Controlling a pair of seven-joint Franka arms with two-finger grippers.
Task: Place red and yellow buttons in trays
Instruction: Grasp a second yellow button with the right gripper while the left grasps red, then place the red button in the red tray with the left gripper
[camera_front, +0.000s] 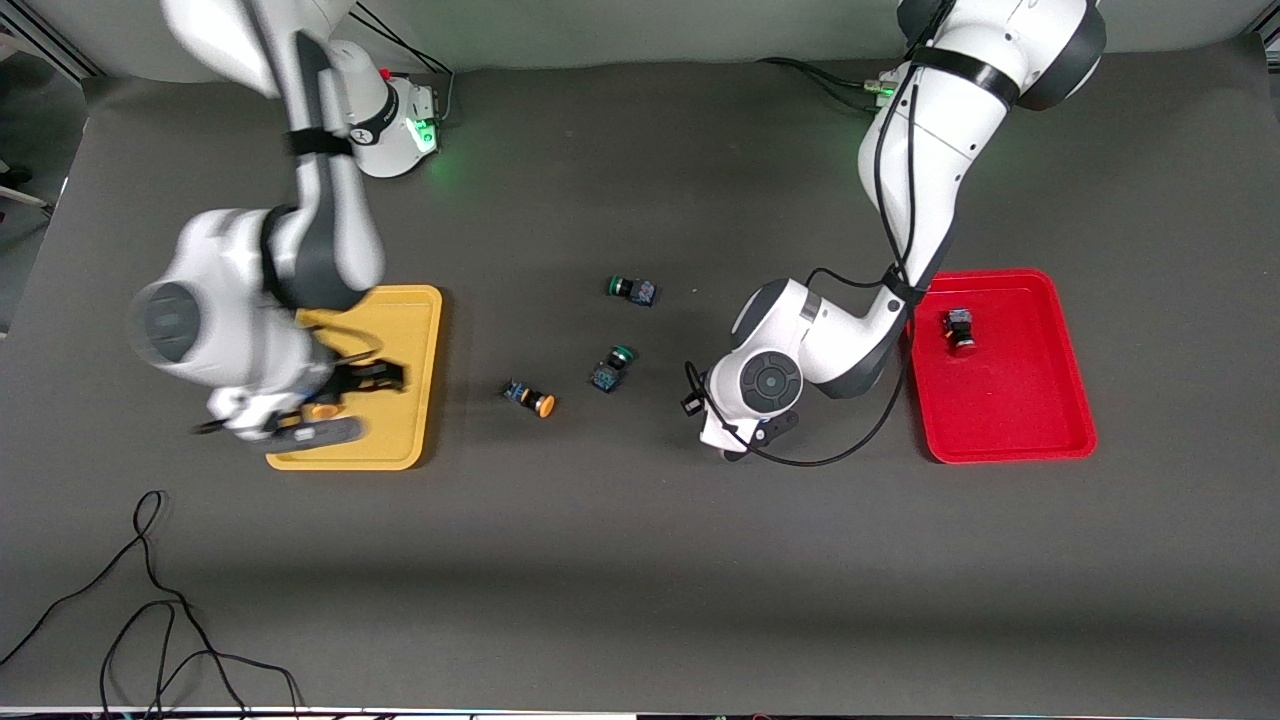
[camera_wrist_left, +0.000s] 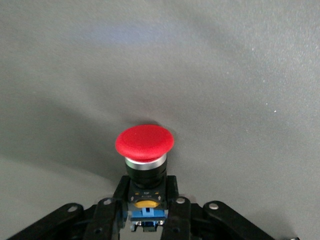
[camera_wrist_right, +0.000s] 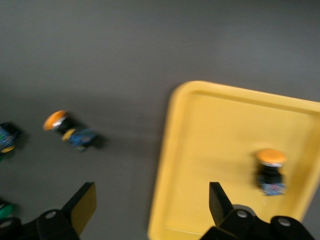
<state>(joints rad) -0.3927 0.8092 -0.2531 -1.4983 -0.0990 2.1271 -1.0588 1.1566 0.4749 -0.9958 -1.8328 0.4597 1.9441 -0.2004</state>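
Note:
My left gripper (camera_wrist_left: 146, 200) is shut on the dark body of a red-capped button (camera_wrist_left: 145, 142) and holds it above the bare mat. In the front view that gripper (camera_front: 697, 400) is between the green buttons and the red tray (camera_front: 1010, 420), and its hand hides the held button. Another red button (camera_front: 958, 330) lies in the red tray. My right gripper (camera_wrist_right: 150, 202) is open and empty over the yellow tray (camera_wrist_right: 225, 130), also seen from the front (camera_front: 345, 404). One yellow-capped button (camera_wrist_right: 271, 172) lies in the yellow tray (camera_front: 400, 330). A second yellow button (camera_front: 531, 398) lies on the mat (camera_wrist_right: 67, 130).
Two green-capped buttons (camera_front: 632, 289) (camera_front: 610, 368) lie on the mat between the trays. A loose black cable (camera_front: 150, 600) lies near the table's front edge at the right arm's end.

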